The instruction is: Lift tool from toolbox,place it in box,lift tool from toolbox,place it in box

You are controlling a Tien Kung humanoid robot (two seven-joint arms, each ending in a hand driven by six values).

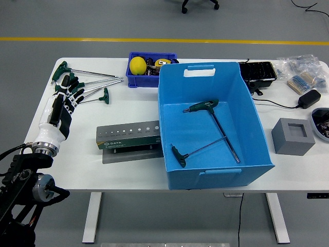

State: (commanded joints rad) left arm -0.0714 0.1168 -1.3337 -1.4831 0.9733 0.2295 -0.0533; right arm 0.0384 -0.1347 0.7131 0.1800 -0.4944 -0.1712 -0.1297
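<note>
A big blue box (211, 170) stands mid-table with two green-handled T-wrenches (212, 116) lying inside. Several more green T-handle wrenches (87, 82) lie fanned at the far left of the table. My left hand (64, 98) reaches in from the lower left, fingers open and extended, its fingertips (68, 82) right at the wrench handles, holding nothing. A grey tool holder (129, 137) with a row of holes lies left of the box. My right hand is out of view.
A small blue bin (134, 80) with a yellow ball (138, 65) stands behind the box. At the right are a black tray (258, 73), a power adapter (308, 98), bagged parts (303, 69) and a grey foam block (292, 136).
</note>
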